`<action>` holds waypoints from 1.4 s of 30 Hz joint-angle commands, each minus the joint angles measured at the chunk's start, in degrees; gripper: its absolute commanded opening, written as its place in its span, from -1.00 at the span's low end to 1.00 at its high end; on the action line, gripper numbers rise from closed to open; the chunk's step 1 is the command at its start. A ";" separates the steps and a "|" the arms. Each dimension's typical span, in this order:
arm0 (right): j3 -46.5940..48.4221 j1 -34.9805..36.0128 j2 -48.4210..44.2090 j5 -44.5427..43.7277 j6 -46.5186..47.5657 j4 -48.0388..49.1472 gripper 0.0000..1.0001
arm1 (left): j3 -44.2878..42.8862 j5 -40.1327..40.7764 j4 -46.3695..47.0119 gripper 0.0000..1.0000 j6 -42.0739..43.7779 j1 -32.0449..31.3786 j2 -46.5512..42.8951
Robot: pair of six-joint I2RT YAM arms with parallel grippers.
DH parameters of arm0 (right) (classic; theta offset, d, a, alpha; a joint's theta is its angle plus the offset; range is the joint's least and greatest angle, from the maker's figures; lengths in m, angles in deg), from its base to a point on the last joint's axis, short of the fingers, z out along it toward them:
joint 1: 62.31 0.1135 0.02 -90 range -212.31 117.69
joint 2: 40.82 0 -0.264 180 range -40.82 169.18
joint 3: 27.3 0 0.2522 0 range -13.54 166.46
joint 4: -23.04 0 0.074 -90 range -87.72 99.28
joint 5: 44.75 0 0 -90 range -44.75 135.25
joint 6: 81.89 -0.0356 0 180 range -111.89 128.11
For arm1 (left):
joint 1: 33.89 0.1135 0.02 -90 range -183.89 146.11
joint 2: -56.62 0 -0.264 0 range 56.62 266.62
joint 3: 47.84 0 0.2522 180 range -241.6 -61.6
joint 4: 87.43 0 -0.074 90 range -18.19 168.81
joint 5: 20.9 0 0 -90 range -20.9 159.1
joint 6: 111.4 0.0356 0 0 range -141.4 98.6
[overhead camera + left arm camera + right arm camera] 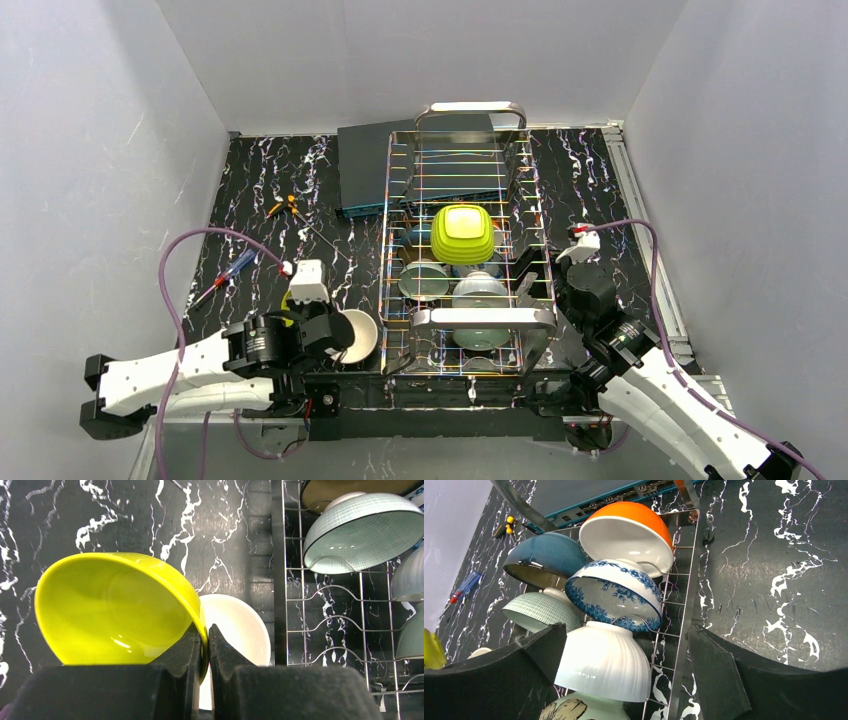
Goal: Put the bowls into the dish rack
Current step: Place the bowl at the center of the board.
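Note:
My left gripper (206, 630) is shut on the rim of a lime-yellow round bowl (120, 610), held tilted above the table to the left of the dish rack (385, 250). A white-inside bowl (240, 625) lies on the table under it, also visible from above (360, 335). The rack holds a lime squarish bowl (463, 233), a pale green bowl (539, 610), a blue-patterned bowl (619, 590), an orange-backed bowl (634, 515) and a white ribbed bowl (604, 660). My right gripper (626, 630) stands open over the rack's right edge (686, 605), holding nothing.
A flat dark-teal box (365, 165) lies behind the rack's far left corner. A blue-and-red screwdriver (235, 270) and a yellow-handled tool (285, 207) lie on the marbled table at the left. White walls close in three sides.

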 commanded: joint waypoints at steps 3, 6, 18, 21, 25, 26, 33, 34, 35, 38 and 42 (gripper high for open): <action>2.89 0.07 -0.25 0.05 1.73 -0.05 0.97 | 3.23 -11.30 10.97 -1.00 11.64 9.36 -5.35; 2.81 0.07 -0.27 0.20 1.94 -0.01 0.97 | 2.80 -20.94 17.60 -1.00 19.34 16.97 -2.79; 3.44 0.06 -0.62 0.80 3.56 -0.88 0.97 | -7.08 -50.62 26.63 -1.00 30.88 49.56 22.54; 3.34 0.06 -0.63 0.92 3.84 -1.02 0.97 | -8.69 -53.24 27.27 -1.00 30.40 54.11 28.50; 3.32 0.07 -0.62 1.16 4.09 -0.95 0.97 | -11.04 -55.90 27.41 -1.00 28.94 57.58 36.78; 3.38 0.12 -0.62 1.27 4.23 -0.90 0.97 | -11.61 -55.90 27.39 -1.00 28.48 57.94 38.39; 4.46 0.09 -0.86 2.40 5.49 -1.30 0.97 | -13.33 -55.80 28.56 0.48 28.40 58.35 38.82; 4.55 0.09 -0.95 2.56 5.53 -1.27 0.97 | -13.54 -55.45 28.27 0.64 28.77 58.31 38.26; 4.61 0.11 -1.02 2.58 5.60 -1.18 0.97 | -13.95 -54.99 27.59 0.79 29.47 58.30 37.69; 4.97 0.06 -1.15 2.76 5.76 -1.27 0.97 | -14.67 -54.26 24.13 0.96 32.82 58.34 35.50; 5.66 0.06 -1.24 3.37 6.20 -1.60 0.97 | -13.30 -52.58 18.30 0.96 36.51 58.30 30.29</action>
